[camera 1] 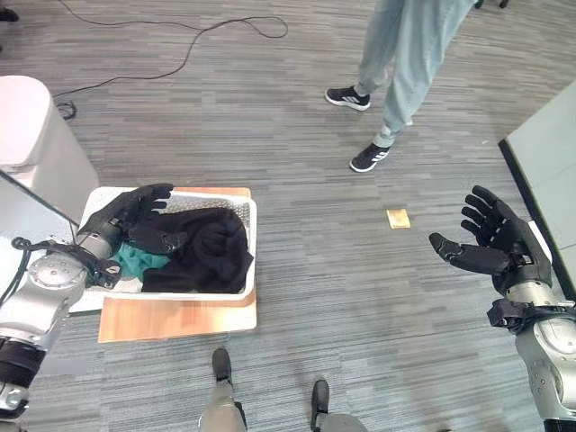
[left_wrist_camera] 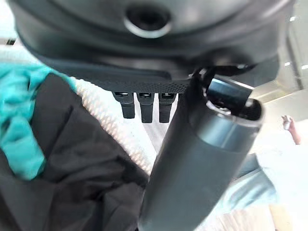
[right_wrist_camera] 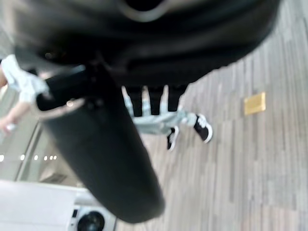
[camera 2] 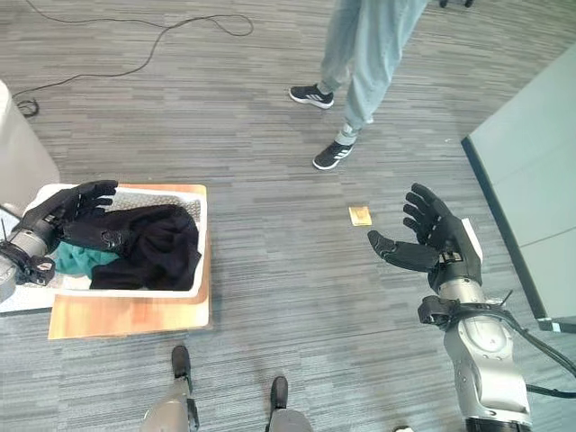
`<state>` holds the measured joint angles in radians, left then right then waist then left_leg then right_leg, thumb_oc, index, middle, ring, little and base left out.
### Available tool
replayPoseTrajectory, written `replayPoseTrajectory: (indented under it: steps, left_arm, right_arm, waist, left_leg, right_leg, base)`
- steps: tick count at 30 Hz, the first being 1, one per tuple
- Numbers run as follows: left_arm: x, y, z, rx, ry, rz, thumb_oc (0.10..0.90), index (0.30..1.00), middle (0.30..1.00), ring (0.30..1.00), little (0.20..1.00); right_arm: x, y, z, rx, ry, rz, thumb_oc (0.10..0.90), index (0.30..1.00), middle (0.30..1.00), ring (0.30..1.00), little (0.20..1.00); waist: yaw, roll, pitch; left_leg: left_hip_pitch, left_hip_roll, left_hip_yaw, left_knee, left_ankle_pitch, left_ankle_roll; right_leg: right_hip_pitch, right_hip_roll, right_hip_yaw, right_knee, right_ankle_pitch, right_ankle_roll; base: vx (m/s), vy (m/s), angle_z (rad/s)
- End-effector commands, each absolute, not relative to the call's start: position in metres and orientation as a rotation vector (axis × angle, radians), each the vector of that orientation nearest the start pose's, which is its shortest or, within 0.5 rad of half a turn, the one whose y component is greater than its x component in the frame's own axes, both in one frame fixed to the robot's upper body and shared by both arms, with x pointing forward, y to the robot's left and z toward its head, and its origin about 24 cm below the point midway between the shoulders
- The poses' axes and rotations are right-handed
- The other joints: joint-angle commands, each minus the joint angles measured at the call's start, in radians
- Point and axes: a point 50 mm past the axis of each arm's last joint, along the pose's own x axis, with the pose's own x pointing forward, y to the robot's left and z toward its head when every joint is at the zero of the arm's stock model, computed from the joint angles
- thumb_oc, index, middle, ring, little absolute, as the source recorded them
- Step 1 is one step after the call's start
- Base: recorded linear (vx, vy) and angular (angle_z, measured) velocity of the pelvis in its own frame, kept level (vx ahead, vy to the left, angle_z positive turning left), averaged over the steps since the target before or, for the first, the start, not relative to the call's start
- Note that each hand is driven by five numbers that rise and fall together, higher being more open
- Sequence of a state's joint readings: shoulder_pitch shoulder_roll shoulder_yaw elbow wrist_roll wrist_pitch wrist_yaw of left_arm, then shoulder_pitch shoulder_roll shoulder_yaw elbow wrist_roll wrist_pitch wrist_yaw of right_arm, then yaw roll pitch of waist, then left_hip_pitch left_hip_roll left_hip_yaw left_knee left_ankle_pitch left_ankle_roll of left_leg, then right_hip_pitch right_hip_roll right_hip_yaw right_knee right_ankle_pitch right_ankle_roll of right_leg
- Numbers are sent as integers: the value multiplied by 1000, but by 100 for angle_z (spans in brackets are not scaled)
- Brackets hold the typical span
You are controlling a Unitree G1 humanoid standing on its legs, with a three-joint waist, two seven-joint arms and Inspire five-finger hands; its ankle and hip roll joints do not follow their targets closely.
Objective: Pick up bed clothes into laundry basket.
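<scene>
**Clothes in basket, both hands empty**

Laundry basket (camera 1: 250, 236): white, rectangular, sits on a wooden board (camera 1: 180, 317) on the grey plank floor (camera 1: 360, 297). Long axis runs left-right across the head views; the board sticks out past the near side of the basket.

Black garment (camera 1: 211, 252) is inside the basket, crumpled, filling its middle and right part, its bulk spread along the basket's long axis. Teal cloth (camera 1: 137, 261) lies under/beside it at the left end, partly covered by the black one. Left wrist view shows the same: black cloth (left_wrist_camera: 62, 168) over teal (left_wrist_camera: 19, 125), against the white ribbed basket wall.

Left hand (camera 1: 126, 216) is over the left end of the basket, fingers straight and spread, pointing right along the basket toward the black garment. Nothing gripped. Can't tell whether the thumb touches the cloth.

Right hand (camera 2: 432, 236) is raised over bare floor, well apart from the basket, palm facing left, fingers spread wide and holding nothing.

Other items: small yellow-tan tag (camera 1: 398, 218) on the floor between basket and right hand; a person's legs (camera 1: 405, 63) in light trousers and dark shoes farther back; white bin (camera 1: 36, 135) beyond the basket on the left; pale panel (camera 1: 544, 171) at the right edge.
</scene>
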<state>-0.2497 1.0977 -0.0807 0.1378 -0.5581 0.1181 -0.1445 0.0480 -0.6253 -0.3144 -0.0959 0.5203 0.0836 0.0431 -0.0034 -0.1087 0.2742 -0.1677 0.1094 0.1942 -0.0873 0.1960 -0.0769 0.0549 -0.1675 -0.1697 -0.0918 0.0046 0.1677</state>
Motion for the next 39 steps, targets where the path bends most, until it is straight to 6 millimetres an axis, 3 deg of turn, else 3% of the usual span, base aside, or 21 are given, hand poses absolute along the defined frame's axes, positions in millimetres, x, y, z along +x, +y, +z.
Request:
replayPoseTrajectory:
  steps: [1, 5, 6, 7, 9, 11, 14, 15, 18, 19, 21, 24, 25, 26, 27, 29, 30, 34, 37, 38, 39]
  left_arm:
    - [271, 323, 257, 382, -404, 34, 800, 900, 900, 900, 900]
    - [245, 329, 236, 116, -546, 147, 800, 900, 900, 900, 900]
    - [242, 327, 208, -4, -539, 213, 800, 900, 900, 900, 900]
    - [242, 327, 207, -5, -537, 213, 800, 900, 900, 900, 900]
    - [235, 320, 166, -113, -486, 312, 800, 900, 900, 900, 900]
    - [236, 301, 125, -267, -390, 335, 800, 900, 900, 900, 900]
    - [216, 294, 97, -336, -312, 364, 800, 900, 900, 900, 900]
    - [216, 294, 96, -337, -312, 364, 800, 900, 900, 900, 900]
    - [207, 294, 76, -389, -242, 394, 800, 900, 900, 900, 900]
    - [203, 286, 59, -468, -194, 400, 800, 900, 900, 900, 900]
    - [201, 283, 55, -500, -184, 399, 800, 900, 900, 900, 900]
    - [207, 268, 48, -537, -140, 330, 800, 900, 900, 900, 900]
    - [207, 268, 48, -537, -136, 327, 800, 900, 900, 900, 900]
    - [214, 261, 49, -535, -131, 288, 800, 900, 900, 900, 900]
    - [214, 261, 49, -534, -129, 286, 800, 900, 900, 900, 900]
    - [220, 256, 51, -539, -126, 256, 800, 900, 900, 900, 900]
    - [224, 251, 48, -541, -103, 244, 800, 900, 900, 900, 900]
    - [224, 253, 51, -510, -102, 253, 800, 900, 900, 900, 900]
    - [219, 267, 58, -444, -130, 321, 800, 900, 900, 900, 900]
    - [218, 271, 61, -409, -141, 328, 800, 900, 900, 900, 900]
    - [218, 275, 65, -382, -162, 342, 800, 900, 900, 900, 900]
  right_arm:
    - [232, -324, 198, -230, -399, -192, 800, 900, 900, 900, 900]
    - [238, -310, 171, -165, -350, -180, 800, 900, 900, 900, 900]
    - [230, -311, 154, -158, -302, -217, 800, 900, 900, 900, 900]
    - [230, -311, 154, -160, -301, -217, 800, 900, 900, 900, 900]
    - [209, -322, 135, -177, -237, -320, 800, 900, 900, 900, 900]
    - [201, -329, 123, -85, -245, -411, 800, 900, 900, 900, 900]
    - [221, -312, 131, -23, -293, -303, 800, 900, 900, 900, 900]
    - [222, -312, 131, -24, -294, -302, 800, 900, 900, 900, 900]
    - [237, -305, 151, -80, -339, -234, 800, 900, 900, 900, 900]
    - [239, -298, 151, -67, -353, -217, 800, 900, 900, 900, 900]
    - [238, -296, 150, -59, -356, -208, 800, 900, 900, 900, 900]
    - [223, -304, 138, -57, -333, -268, 800, 900, 900, 900, 900]
    - [222, -305, 138, -58, -331, -269, 800, 900, 900, 900, 900]
    - [212, -310, 129, -41, -311, -313, 800, 900, 900, 900, 900]
    - [211, -310, 129, -41, -311, -315, 800, 900, 900, 900, 900]
    - [205, -314, 126, -38, -312, -354, 800, 900, 900, 900, 900]
    - [200, -316, 122, -5, -320, -404, 800, 900, 900, 900, 900]
    - [202, -310, 116, 5, -290, -379, 800, 900, 900, 900, 900]
    - [211, -295, 106, 50, -249, -300, 800, 900, 900, 900, 900]
    - [214, -287, 100, 68, -231, -266, 800, 900, 900, 900, 900]
    - [212, -282, 83, 117, -169, -265, 800, 900, 900, 900, 900]
  waist:
    - [35, 31, -81]
    - [62, 54, -78]
    - [47, 73, -67]
    - [46, 73, -71]
    - [31, 95, -82]
    - [35, 84, -79]
    - [104, 85, -45]
    - [101, 85, -47]
    - [138, 62, -30]
    - [151, 44, -37]
    - [145, 37, -41]
    - [70, 46, -89]
    - [63, 50, -88]
    - [25, 61, -98]
    - [16, 62, -98]
    - [-9, 74, -109]
    - [-47, 94, -117]
    - [-80, 139, -90]
    - [-61, 143, -47]
    - [-69, 143, -34]
    - [-89, 142, -42]
  left_leg:
    - [126, -6, -15, 0, -152, -27]
    - [122, -19, -75, 0, -150, -8]
    - [112, -32, -150, 0, -135, 5]
    - [112, -33, -152, 0, -141, 3]
    - [82, -64, -286, 5, -104, 7]
    - [25, -107, -438, 25, -73, -10]
    - [-52, -59, -460, 51, -7, -61]
    - [-50, -59, -461, 49, -13, -61]
    - [-70, -20, -240, 213, -83, -12]
    - [-22, 10, -111, 309, -154, -10]
    - [-7, 24, -63, 376, -175, -9]
    - [199, 127, 150, 442, -261, -38]
    - [204, 130, 139, 440, -266, -42]
    - [280, 148, 257, 426, -283, -58]
    - [280, 147, 246, 420, -283, -58]
    - [311, 147, 356, 399, -302, -60]
    - [310, 125, 449, 355, -337, -41]
    - [286, 38, 354, 211, -360, 14]
    - [292, -4, 267, 159, -375, 61]
    - [290, -5, 218, 154, -380, 62]
    - [270, -21, 126, 116, -345, 61]
  right_leg:
    - [13, -1, -50, 23, -24, 47]
    - [-20, -10, -33, 207, -86, 39]
    - [-63, 40, 89, 313, -138, 25]
    - [-65, 39, 89, 316, -145, 25]
    - [-68, 139, 356, 364, -242, -37]
    - [-14, 242, 593, 337, -282, -93]
    - [41, 220, 399, 203, -243, -136]
    - [44, 219, 395, 198, -243, -138]
    - [48, 172, 240, 120, -181, -137]
    - [41, 135, 125, 79, -151, -137]
    - [40, 128, 68, 59, -135, -136]
    - [-2, 114, -189, 67, -157, -154]
    - [6, 116, -200, 72, -167, -154]
    - [-25, 88, -343, 98, -161, -172]
    - [-21, 85, -356, 103, -166, -170]
    - [-39, 46, -473, 112, -161, -187]
    - [-52, -14, -613, 129, -141, -190]
    - [-82, -115, -686, 199, -43, -127]
    - [-115, -206, -610, 351, -6, -59]
    - [-148, -197, -473, 384, 5, -22]
    - [-198, -104, -134, 371, -32, 7]
  base:
    - [10, -17, 13]
    - [11, -40, 32]
    - [5, -34, 99]
    - [5, -84, 196]
    - [69, -185, 195]
    - [-26, -381, 294]
    - [-302, -451, 284]
    - [-276, -342, 118]
    - [-369, -255, 199]
    - [-318, -196, 155]
    - [-272, -179, 195]
    - [-213, -183, 250]
    - [-268, -102, 364]
    - [-190, -20, 372]
    - [-342, -12, 299]
    - [-270, 57, 299]
    - [-233, 115, 317]
    - [-194, 326, 290]
    - [-68, 216, 67]
    - [-94, 59, 126]
    - [-90, 47, 145]
